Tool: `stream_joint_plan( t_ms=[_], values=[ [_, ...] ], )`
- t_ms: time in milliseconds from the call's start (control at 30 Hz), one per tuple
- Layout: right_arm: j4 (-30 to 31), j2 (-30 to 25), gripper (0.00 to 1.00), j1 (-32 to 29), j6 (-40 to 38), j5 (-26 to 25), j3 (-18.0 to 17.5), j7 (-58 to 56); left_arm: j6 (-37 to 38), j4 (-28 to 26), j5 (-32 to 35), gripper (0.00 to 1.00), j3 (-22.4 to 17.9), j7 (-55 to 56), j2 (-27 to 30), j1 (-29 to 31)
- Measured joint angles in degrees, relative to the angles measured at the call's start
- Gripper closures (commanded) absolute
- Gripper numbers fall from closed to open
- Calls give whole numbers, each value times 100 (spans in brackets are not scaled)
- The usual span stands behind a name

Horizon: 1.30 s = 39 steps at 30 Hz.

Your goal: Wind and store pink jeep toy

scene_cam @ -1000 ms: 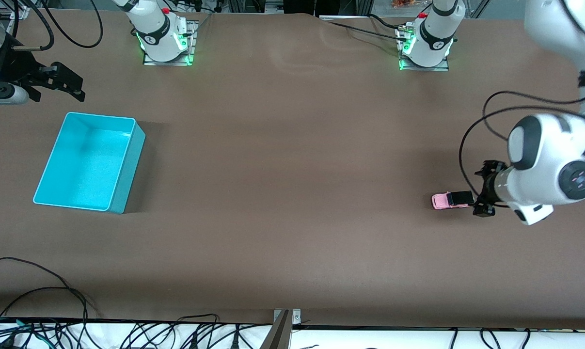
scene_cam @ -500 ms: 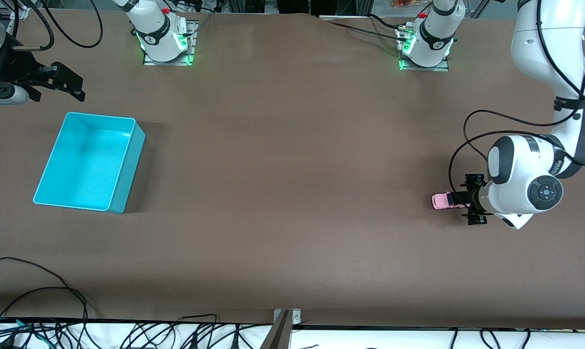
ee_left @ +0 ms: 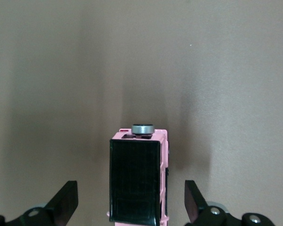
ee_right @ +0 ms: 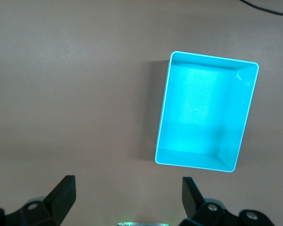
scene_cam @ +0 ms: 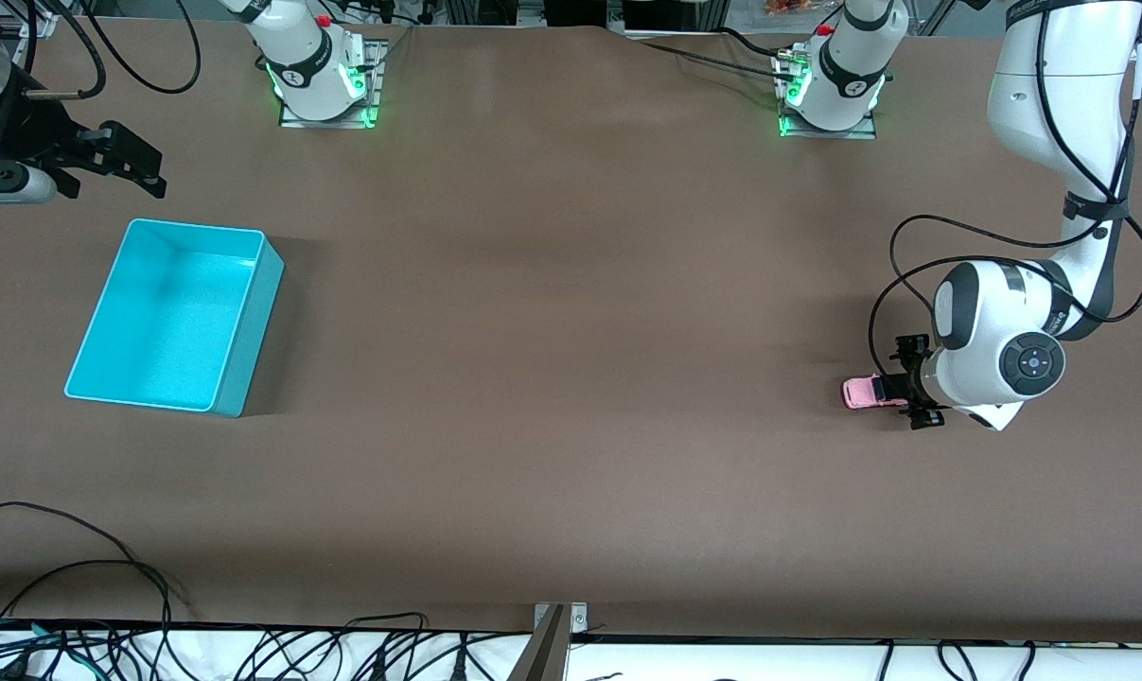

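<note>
**Left gripper straddling pink jeep, fingers wide**

At mid-right of the front view, w/ the left arm reaching down from its base at top right, the left gripper (scene_cam: pixel 914 390) is sitting low at the table (scene_cam: pixel 571 378) surface, right at the black-roofed end of the pink jeep toy (scene_cam: pixel 864 392). Pink end of the toy is poking out toward frame centre; roofed end is tucked under the wrist, so contact can't be judged from this view.

Left wrist view is showing more: the jeep (ee_left: pixel 138 176) is lying at lower centre of the frame, black roof facing the cam, a small grey round part showing at its upper end. Gripper fingers (ee_left: pixel 66 203) are spread wide, one at lower left and one at lower right of the frame, each standing apart from the toy's pink sides w/ bare table showing between. So nothing is being held; the toy is resting on the table between the open fingers.

Right gripper (scene_cam: pixel 121 163) is waiting at upper left of the front view, up over the table near the turquoise bin (scene_cam: pixel 249 322). Right wrist view is looking down on that bin (ee_right: pixel 162 141) at centre-right of the frame, interior showing only its turquoise floor; its fingers (ee_right: pixel 61 195) are also spread wide at the bottom corners, holding nothing.

Bin and jeep are lying well apart, at the right arm's and left arm's ends of the table respectively.
</note>
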<state>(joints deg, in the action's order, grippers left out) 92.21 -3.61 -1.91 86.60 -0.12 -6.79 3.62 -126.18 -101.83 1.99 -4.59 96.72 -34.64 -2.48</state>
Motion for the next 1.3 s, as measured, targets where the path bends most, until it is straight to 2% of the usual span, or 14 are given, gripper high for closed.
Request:
stream_joint_plan(
  t_ms=[133,367,467,933,1300],
  values=[
    [0,0,0,0,0,0,0,0,-89,-76,1,34,0,0,2,2],
    [0,0,0,0,0,0,0,0,-301,-184,1,80,16,0,8,1],
    [0,0,0,0,0,0,0,0,-312,-184,1,96,16,0,36,1],
    [0,0,0,0,-1,0,0,0,-317,-86,2,97,69,279,291,-211],
    [0,0,0,-1,-1,0,5,0,-100,-259,5,97,121,730,422,-1185]
  ],
)
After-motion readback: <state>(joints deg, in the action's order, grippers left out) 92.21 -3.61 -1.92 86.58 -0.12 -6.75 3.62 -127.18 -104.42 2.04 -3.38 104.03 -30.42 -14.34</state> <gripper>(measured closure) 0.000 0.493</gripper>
